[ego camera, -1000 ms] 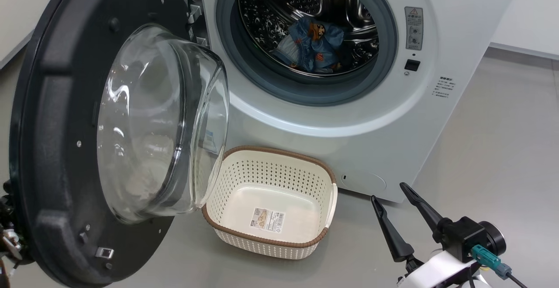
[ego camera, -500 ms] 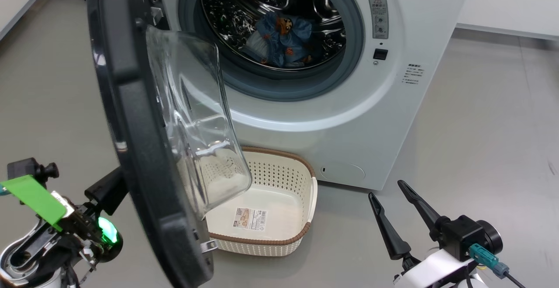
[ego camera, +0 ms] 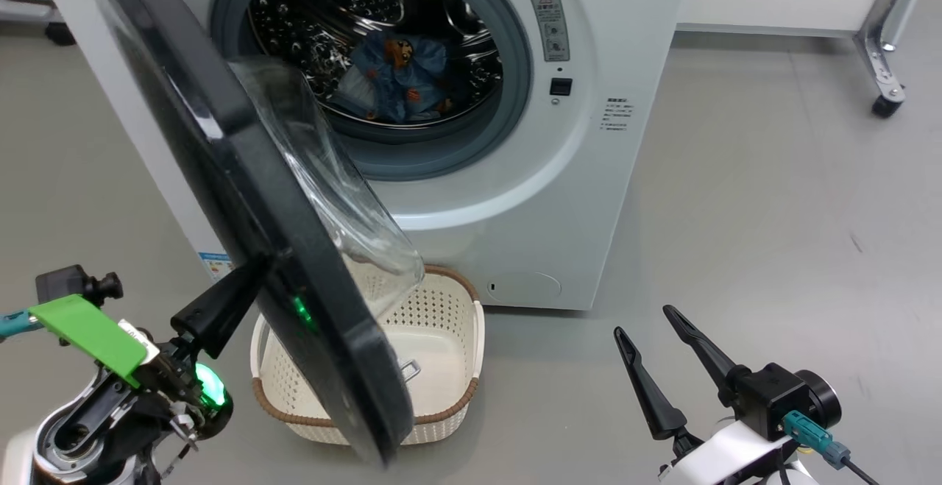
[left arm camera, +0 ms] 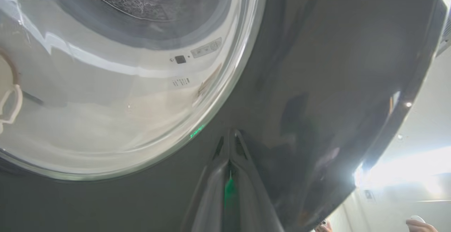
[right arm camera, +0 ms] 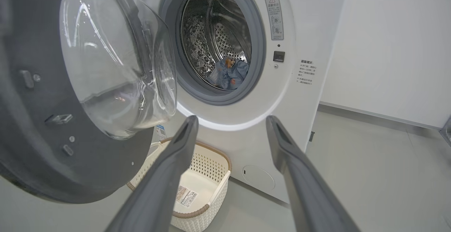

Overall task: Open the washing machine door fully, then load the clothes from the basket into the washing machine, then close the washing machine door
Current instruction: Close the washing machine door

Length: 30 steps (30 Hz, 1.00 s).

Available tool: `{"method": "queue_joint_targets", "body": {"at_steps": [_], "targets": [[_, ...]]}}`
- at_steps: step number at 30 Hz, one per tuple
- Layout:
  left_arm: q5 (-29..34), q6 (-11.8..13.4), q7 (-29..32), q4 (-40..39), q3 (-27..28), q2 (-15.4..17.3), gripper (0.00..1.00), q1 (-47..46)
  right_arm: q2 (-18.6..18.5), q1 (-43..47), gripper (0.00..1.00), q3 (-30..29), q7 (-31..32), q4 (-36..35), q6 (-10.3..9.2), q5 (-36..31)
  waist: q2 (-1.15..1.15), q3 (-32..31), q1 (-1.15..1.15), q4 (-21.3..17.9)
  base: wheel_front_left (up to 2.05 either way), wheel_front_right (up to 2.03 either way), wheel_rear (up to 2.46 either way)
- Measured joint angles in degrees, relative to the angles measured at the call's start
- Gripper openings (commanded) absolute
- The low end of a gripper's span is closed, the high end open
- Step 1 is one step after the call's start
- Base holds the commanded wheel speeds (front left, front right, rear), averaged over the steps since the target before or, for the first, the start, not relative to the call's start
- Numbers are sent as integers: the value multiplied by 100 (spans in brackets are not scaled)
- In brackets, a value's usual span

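The white washing machine (ego camera: 589,176) stands with its black washing machine door (ego camera: 243,198) swung partway, almost edge-on in the head view, its glass dome (ego camera: 331,183) facing the drum. Blue printed clothes (ego camera: 401,76) lie inside the steel drum. The cream basket (ego camera: 449,308) sits on the floor below, half hidden by the door, and what shows of its inside holds only a paper label (right arm camera: 186,196). My left gripper (ego camera: 250,271) is shut, its tips pressed against the door's glossy outer face (left arm camera: 317,66). My right gripper (ego camera: 643,320) hangs open over the floor at the lower right, holding nothing.
Grey floor spreads to the right of the machine. A metal leg on a castor (ego camera: 883,65) stands at the far right by the white wall. In the right wrist view the door (right arm camera: 35,119) stands to the left of the open fingers (right arm camera: 169,175).
The head camera has turned, shifting the whole picture. The door has swung from wide open toward the machine. My left gripper has come into view behind it. The right gripper stays as before.
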Motion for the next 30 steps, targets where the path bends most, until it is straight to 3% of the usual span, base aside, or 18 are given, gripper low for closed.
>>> {"method": "queue_joint_targets", "body": {"at_steps": [6,13,19,23,24,26,27,28,30], "targets": [[-530,37,-494,-113,-513,23,0,27,-38,-1,100,33,0,26,0,-1,0,-64,0,-373,0,0,0],[-581,-18,-1059,-121,-913,31,0,54,-126,-1,100,76,0,34,0,-1,0,-122,0,-809,0,0,0],[-535,-51,-1388,-136,-1204,29,0,55,-144,-1,100,30,0,32,0,0,0,-144,0,-1108,0,0,0],[-20,-87,-1606,-148,-1257,20,0,55,-149,2,100,-88,0,23,0,0,0,-135,0,-1193,0,0,0],[204,-101,-1669,-152,-1250,21,4,59,-146,2,100,-100,0,19,0,0,0,-131,0,-1196,0,0,0],[601,-154,-1820,-187,-1247,48,36,87,-137,2,100,-110,0,10,0,0,0,-126,0,-1193,0,0,0],[848,-198,-1915,-234,-1245,105,57,119,-137,3,100,-115,0,3,0,0,0,-123,0,-1191,0,0,0],[1089,-234,-2027,-280,-1227,175,99,160,-137,3,100,-129,0,-1,0,1,0,-121,0,-1187,0,0,0],[1681,-278,-2270,-343,-1202,409,100,255,-137,3,100,-157,0,-10,0,1,0,-117,0,-1176,0,0,0]]}}
